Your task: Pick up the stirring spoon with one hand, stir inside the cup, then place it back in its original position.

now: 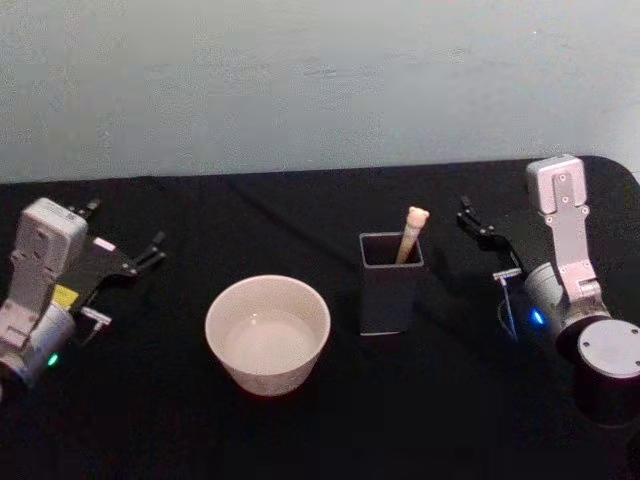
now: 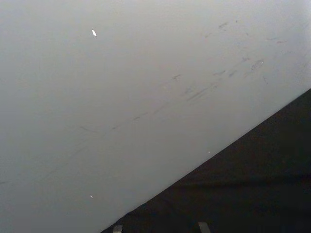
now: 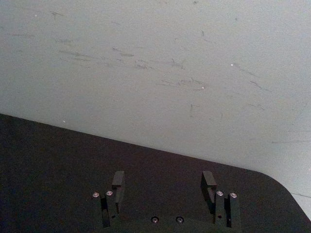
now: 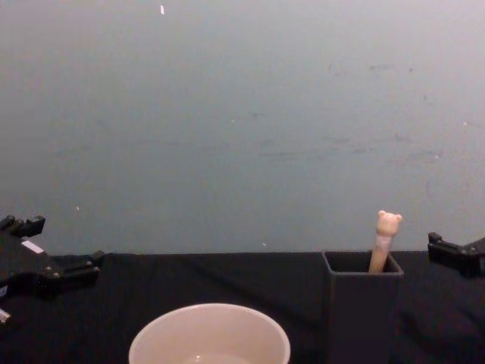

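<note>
The stirring spoon stands in the dark grey square holder at the table's middle right. Its beige bear-head handle sticks out above the holder, and its bowl is hidden inside. The cream cup sits left of the holder, its rim showing low in the chest view. My left gripper hangs open at the far left, well away from the cup. My right gripper is open to the right of the holder, with nothing between its fingers.
A black cloth covers the table, and a pale wall rises behind it. The table's rounded right corner lies just beyond the right gripper. Bare cloth separates each gripper from the cup and the holder.
</note>
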Available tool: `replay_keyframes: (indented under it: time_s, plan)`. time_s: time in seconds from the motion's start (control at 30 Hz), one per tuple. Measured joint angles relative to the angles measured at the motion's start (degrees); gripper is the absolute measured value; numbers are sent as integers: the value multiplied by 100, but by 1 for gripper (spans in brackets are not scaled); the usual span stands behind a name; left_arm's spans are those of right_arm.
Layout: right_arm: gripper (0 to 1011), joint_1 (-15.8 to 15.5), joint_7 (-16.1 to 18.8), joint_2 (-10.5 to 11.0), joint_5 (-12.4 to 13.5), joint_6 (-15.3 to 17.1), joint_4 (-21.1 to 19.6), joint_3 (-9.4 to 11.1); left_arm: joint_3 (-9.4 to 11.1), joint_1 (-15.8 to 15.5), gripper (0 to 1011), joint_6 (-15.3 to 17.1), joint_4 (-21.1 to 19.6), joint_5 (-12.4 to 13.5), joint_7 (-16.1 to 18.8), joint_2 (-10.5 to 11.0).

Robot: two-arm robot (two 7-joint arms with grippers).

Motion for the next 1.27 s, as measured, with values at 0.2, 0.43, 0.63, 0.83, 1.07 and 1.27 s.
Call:
replay_keyframes:
  time_s: [0.2,0.43,0.63,0.83,1.07,1.27]
  plan:
    - [1002,-3,4,5,5,-2,-17,-3,0,0,1001,0,0,0,0,0]
    - [1002,-6,5,9,12,-5,-28,-7,0,0,1001,0,0,0,0,0]
    - [1002,-8,6,12,16,-7,-32,-7,0,0,1002,0,0,0,0,0]
    - [1002,-8,6,15,19,-9,-36,-7,0,0,1001,0,0,0,0,0]
    - [1002,-8,5,15,22,-10,-39,-7,0,0,1001,0,0,0,0,0]
    - [1002,-8,5,15,24,-10,-39,-7,0,0,1001,0,0,0,0,0]
